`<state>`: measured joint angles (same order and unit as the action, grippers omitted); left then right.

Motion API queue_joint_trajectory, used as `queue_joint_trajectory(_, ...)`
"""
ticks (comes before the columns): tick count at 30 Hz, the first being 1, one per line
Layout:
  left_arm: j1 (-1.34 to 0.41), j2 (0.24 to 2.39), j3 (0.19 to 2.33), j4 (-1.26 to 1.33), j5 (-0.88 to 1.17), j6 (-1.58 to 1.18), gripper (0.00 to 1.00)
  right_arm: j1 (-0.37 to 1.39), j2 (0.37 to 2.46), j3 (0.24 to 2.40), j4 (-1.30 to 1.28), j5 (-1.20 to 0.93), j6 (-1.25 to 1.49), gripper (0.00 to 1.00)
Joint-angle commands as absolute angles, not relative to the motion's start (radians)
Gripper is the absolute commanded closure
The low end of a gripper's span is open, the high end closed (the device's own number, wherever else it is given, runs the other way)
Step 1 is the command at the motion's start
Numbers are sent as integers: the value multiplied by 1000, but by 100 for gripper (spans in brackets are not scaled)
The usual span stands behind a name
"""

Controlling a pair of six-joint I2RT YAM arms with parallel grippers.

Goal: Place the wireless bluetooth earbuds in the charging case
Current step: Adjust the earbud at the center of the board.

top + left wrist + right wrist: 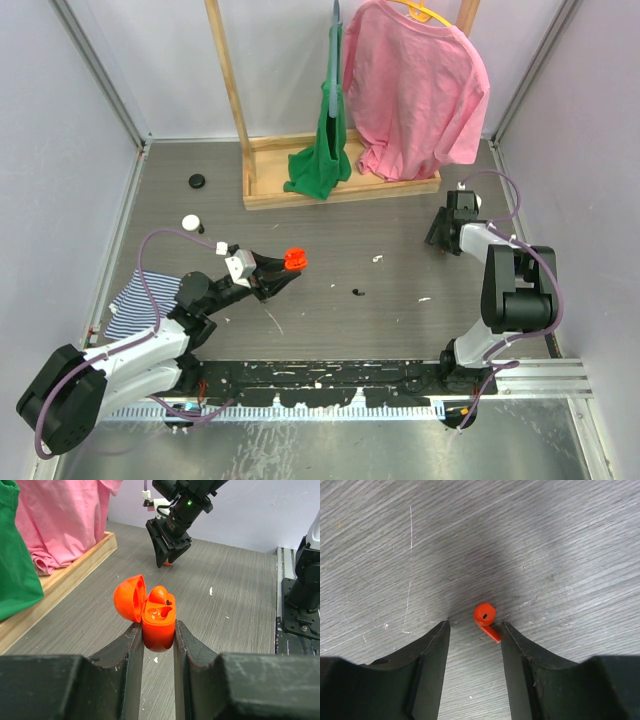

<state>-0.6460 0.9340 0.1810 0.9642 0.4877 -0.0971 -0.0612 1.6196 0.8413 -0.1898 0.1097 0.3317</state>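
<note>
Progress halfway: orange plastic charging case point(159, 622), lid open, pinched by left gripper point(159, 630), one orange earbud point(161, 596) seemingly seated. Second orange earbud point(485, 616) on grey table point(570, 540) between right gripper's point(475, 626) parted fingers, ungrasped.

Two earbuds point(485, 615), one charging case point(159, 627)

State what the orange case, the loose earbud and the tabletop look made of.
Orange clamshell charging case: probably hard plastic, glossy; highlights on its lid.
Small orange stemmed earbud: likely the same plastic, smooth, slight sheen.
Grey tabletop: wood-grain laminate or wood, matte, streaked and scuffed.
</note>
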Motion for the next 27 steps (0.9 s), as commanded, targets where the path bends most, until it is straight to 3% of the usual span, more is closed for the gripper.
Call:
queue_joint_trajectory(1, -649, 925, 224, 992, 503, -106, 100, -66, 1615, 842, -230, 88, 326, 51)
queue_joint_trajectory(15, -650, 914, 224, 986, 503, -110, 100, -56, 1569, 784, -233, -38, 344, 88)
queue_joint_trajectory(27, -650, 908, 224, 983, 505, -109, 100, 78, 1482, 749, -236, -205, 408, 91)
